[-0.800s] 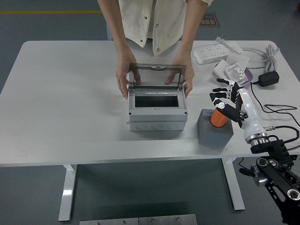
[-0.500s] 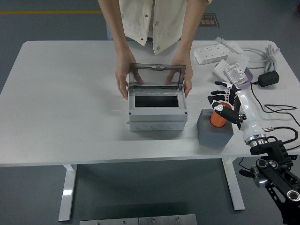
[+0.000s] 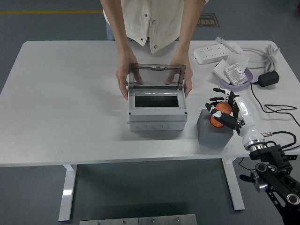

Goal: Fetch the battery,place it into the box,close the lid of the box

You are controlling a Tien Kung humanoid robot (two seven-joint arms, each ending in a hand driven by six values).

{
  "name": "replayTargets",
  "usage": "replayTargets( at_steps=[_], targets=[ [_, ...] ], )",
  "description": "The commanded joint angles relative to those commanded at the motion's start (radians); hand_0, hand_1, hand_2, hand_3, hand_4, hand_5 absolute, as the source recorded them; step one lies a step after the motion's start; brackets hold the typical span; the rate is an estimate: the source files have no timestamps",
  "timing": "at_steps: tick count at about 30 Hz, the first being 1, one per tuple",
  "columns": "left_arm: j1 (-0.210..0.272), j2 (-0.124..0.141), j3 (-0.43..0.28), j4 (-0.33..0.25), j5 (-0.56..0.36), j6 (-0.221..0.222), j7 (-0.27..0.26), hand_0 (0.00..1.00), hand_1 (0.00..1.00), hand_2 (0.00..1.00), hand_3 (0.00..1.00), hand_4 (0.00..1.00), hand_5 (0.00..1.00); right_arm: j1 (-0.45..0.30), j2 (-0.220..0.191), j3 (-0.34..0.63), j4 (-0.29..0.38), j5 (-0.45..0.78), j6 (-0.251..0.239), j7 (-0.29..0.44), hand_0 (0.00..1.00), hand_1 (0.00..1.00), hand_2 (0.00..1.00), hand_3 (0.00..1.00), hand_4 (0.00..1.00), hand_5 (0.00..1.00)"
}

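Observation:
An orange battery (image 3: 217,120) stands upright in a grey block holder (image 3: 213,132) on the right of the table. My right hand (image 3: 219,112) reaches over it from the right with fingers (image 3: 213,106) and thumb curled around its top. The grey box (image 3: 157,112) sits mid-table with its dark inside showing. Its clear lid (image 3: 157,76) stands upright at the back. A person at the far side holds the box and lid with a hand on the left (image 3: 123,84) and a hand on the right (image 3: 187,84). My left arm is out of view.
A white power strip (image 3: 213,54) lies at the back right, with a purple tray (image 3: 244,77) of small white parts in front of it. A black adapter (image 3: 268,78) and cables (image 3: 274,108) trail along the right edge. The white table (image 3: 65,108) is bare on its left.
My right hand has shifted left and down over the battery, and its fingers are about as open as before. The person's hands and the box have stayed put.

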Motion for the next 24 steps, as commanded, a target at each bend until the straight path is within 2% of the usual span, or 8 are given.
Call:
replayTargets(
  at_steps=[16, 17, 22, 23, 24],
  targets=[
    [-0.001, 0.001, 0.021, 0.000, -0.018, 0.008, -0.009, 0.647, 0.713, 0.611, 0.592, 0.589, 0.332, -0.005, -0.001, -0.028, -0.017, 0.023, -0.018, 0.009, 0.614, 0.560, 0.556, 0.702, 0.793, 0.191],
    [-0.001, 0.002, 0.023, 0.000, -0.020, 0.009, -0.010, 0.647, 0.715, 0.611, 0.591, 0.584, 0.328, -0.006, -0.001, -0.028, -0.018, 0.024, -0.019, 0.009, 0.577, 0.543, 0.541, 0.677, 0.770, 0.190],
    [-0.002, 0.002, 0.021, 0.000, -0.019, 0.014, -0.013, 0.647, 0.715, 0.611, 0.591, 0.584, 0.328, -0.005, -0.002, -0.032, -0.023, 0.030, -0.024, 0.010, 0.577, 0.543, 0.541, 0.677, 0.770, 0.190],
    [-0.002, 0.002, 0.018, 0.000, -0.016, 0.015, -0.013, 0.647, 0.715, 0.611, 0.591, 0.582, 0.325, -0.005, -0.002, -0.033, -0.023, 0.032, -0.027, 0.010, 0.446, 0.492, 0.505, 0.589, 0.691, 0.197],
    [-0.002, 0.002, 0.016, 0.000, -0.014, 0.015, -0.014, 0.647, 0.715, 0.611, 0.591, 0.582, 0.325, -0.005, -0.003, -0.034, -0.023, 0.033, -0.029, 0.011, 0.446, 0.492, 0.505, 0.589, 0.691, 0.197]
  ],
)
